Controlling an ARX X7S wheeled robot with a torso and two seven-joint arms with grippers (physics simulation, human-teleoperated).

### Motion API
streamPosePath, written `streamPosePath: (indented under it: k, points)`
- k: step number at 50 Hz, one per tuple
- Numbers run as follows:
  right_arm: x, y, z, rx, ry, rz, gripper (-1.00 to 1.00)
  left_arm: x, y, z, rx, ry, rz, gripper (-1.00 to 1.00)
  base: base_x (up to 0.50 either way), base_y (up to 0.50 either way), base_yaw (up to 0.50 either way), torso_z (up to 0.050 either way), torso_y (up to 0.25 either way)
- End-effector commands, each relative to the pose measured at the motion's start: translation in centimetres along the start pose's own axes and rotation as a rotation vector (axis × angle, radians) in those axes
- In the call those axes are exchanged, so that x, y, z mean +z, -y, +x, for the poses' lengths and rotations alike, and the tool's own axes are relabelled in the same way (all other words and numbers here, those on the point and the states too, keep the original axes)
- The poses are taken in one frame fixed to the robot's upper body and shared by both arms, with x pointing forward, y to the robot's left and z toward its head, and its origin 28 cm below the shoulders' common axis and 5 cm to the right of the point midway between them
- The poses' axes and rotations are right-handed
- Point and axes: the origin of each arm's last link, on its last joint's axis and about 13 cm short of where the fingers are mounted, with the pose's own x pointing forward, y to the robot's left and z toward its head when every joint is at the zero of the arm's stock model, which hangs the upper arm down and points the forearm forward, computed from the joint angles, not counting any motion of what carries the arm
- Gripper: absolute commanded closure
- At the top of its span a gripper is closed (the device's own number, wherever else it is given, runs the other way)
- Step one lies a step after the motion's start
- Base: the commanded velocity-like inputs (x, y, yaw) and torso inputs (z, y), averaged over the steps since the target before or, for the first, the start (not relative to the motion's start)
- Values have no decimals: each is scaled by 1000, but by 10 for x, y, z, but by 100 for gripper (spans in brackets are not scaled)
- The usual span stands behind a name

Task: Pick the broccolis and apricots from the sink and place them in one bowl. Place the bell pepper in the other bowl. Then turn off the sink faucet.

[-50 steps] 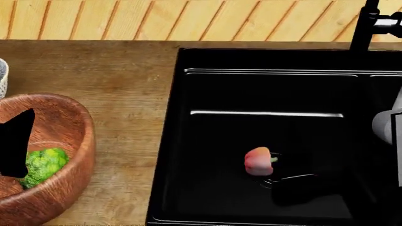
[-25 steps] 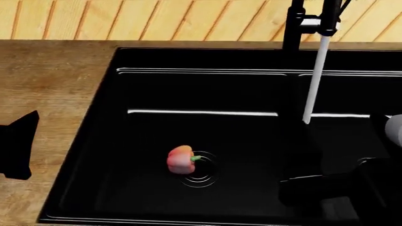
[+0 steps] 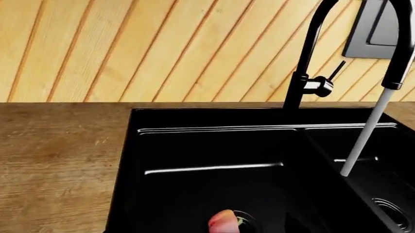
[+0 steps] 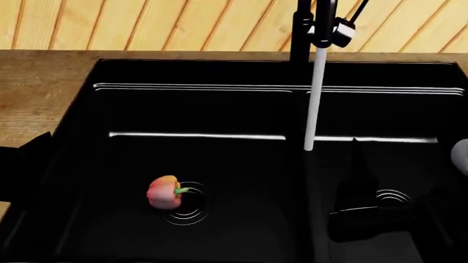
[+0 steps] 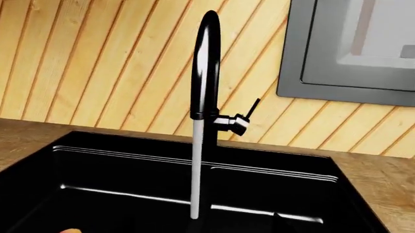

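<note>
- Wood-plank wall [image 5: 97, 63] and a wooden countertop [image 3: 58, 155] frame the scene, with a dark panel [image 5: 353, 48] mounted on the wall at far right.
- Black double sink [image 4: 205, 93] fills the head view; neither bowl is in view.
- Faucet [image 5: 206, 73] rises at the far rim between the two basins, its lever [image 5: 250, 109] angled up and a white stream [image 4: 314, 98] running down near the divider.
- Left gripper [image 4: 26, 175] shows as a dark shape at the sink's left edge; whether its jaws are spread or pressed together cannot be told.
- Right gripper [image 4: 365, 216] sits low over the right basin, equally unreadable.
- Bell pepper [image 4: 164, 192] lies alone in the left basin, touching the drain ring [image 4: 188, 204].
- Judged step: fetching the pepper, which calls for lowering a gripper over it; the faucet remains to be shut.
</note>
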Motion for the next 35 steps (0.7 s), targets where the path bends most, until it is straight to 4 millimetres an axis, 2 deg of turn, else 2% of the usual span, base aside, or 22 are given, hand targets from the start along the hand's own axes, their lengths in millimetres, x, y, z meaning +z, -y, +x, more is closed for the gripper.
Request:
streamPosePath:
  k: [1,22,35]
  points:
    - [-7,0,1,7,-2,2,-100,-2,2,4,-19,3,-13,-100,230,-31,0,0,0]
    - [-11,0,0,7,-26,44,-100,-4,1,2,-23,3,-17,-100,232,-28,0,0,0]
    - [-10,-2,-4,19,-36,40,-100,-4,1,3,-25,10,-24,-100,133,-27,0,0,0]
